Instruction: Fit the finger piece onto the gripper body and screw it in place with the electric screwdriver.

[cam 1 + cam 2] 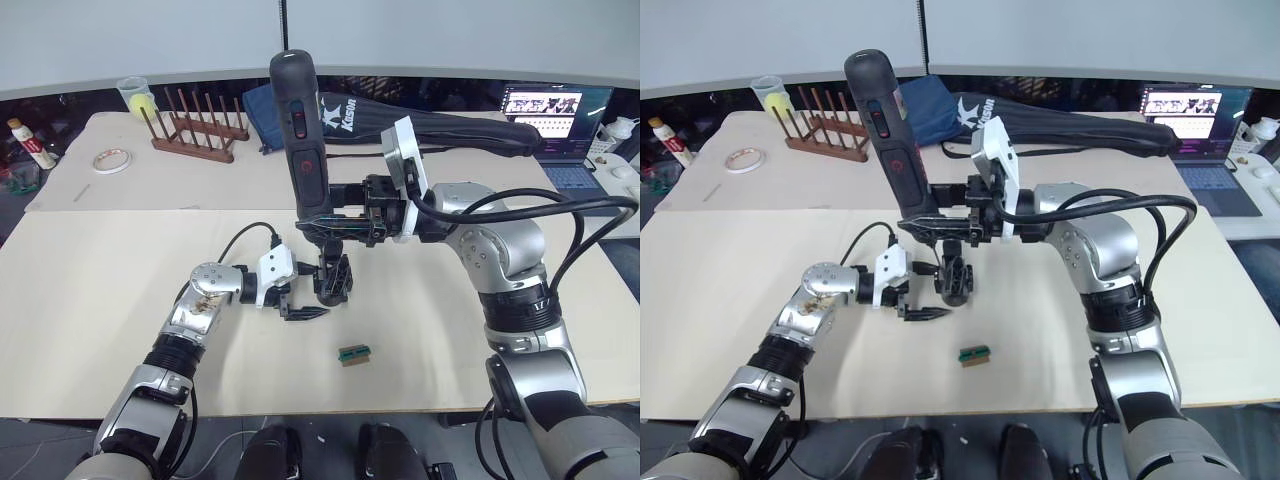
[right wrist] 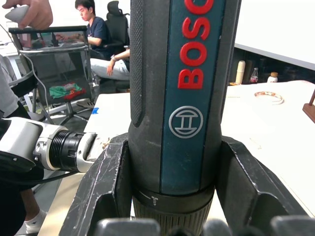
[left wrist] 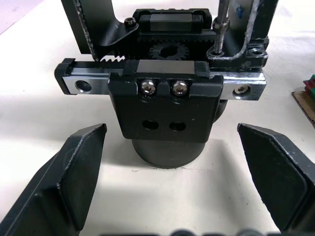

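Note:
The gripper body [image 1: 335, 280] stands upright on the table, a black block on a rounded base [image 3: 167, 150] with a metal rail and two screws on its front. My left gripper [image 1: 298, 300] is open, with one finger [image 3: 74, 182] on each side of the base and not touching it. My right gripper [image 1: 330, 225] is shut on the electric screwdriver [image 1: 298, 120] and holds it upright above the body. Its thin metal bit [image 3: 221, 24] comes down onto the rail's end, beside a black finger piece [image 3: 253, 29] that stands on the body. I cannot tell whether that piece is fastened.
A tiny green-and-brown block [image 1: 354, 354] lies near the table's front edge. At the back are a wooden rack [image 1: 195, 130], a tape roll [image 1: 111, 160], a long black bag [image 1: 440, 125] and a laptop [image 1: 555, 115]. A seated person [image 2: 96, 34] shows beyond the table.

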Controlling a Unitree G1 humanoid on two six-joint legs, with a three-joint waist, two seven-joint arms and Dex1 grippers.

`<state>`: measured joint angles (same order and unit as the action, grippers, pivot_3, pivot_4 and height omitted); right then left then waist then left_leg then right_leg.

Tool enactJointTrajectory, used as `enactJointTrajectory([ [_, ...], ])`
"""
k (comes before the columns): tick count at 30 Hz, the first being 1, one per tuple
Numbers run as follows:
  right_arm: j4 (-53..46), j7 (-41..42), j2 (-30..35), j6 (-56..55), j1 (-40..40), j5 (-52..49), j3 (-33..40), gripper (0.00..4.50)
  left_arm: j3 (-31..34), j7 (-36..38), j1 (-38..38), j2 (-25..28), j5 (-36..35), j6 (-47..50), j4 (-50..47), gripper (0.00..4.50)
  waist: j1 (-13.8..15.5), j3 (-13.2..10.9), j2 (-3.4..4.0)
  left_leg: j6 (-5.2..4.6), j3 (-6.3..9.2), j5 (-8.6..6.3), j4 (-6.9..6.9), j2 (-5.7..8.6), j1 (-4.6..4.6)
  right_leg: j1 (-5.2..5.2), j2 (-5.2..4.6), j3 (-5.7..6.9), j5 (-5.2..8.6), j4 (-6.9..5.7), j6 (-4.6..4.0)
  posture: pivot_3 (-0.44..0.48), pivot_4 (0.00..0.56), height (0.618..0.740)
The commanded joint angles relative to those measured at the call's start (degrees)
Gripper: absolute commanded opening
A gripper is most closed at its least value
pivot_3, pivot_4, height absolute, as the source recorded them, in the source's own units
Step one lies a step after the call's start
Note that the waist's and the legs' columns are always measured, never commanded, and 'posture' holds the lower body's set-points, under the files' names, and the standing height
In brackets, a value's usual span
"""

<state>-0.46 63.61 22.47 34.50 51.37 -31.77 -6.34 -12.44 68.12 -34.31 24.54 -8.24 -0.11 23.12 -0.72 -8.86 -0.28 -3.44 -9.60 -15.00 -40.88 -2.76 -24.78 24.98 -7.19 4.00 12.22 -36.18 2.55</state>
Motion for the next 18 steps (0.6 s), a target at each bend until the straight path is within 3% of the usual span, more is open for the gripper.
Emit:
enactJointTrajectory([
  [1, -1.3, 0.2, -0.1, -1.4, 2.1, -0.8, 1.4, 1.97, 0.7, -0.1, -0.9, 0.2, -0.3, -0.6, -1.7, 4.50, 0.0, 0.0, 0.00, 0.00, 0.00, 0.00, 0.00, 0.00, 0.00, 0.00, 0.00, 0.00, 0.00, 0.00, 0.00, 0.000, 0.150, 0.740],
  [18, -1.8, 1.6, 0.3, -2.7, 0.2, 0.6, 1.0, 1.97, 0.7, -0.2, -0.9, 0.2, -0.2, -0.6, -1.5, 4.50, 0.0, 0.0, 0.00, 0.00, 0.00, 0.00, 0.00, 0.00, 0.00, 0.00, 0.00, 0.00, 0.00, 0.00, 0.00, 0.000, 0.150, 0.740],
])
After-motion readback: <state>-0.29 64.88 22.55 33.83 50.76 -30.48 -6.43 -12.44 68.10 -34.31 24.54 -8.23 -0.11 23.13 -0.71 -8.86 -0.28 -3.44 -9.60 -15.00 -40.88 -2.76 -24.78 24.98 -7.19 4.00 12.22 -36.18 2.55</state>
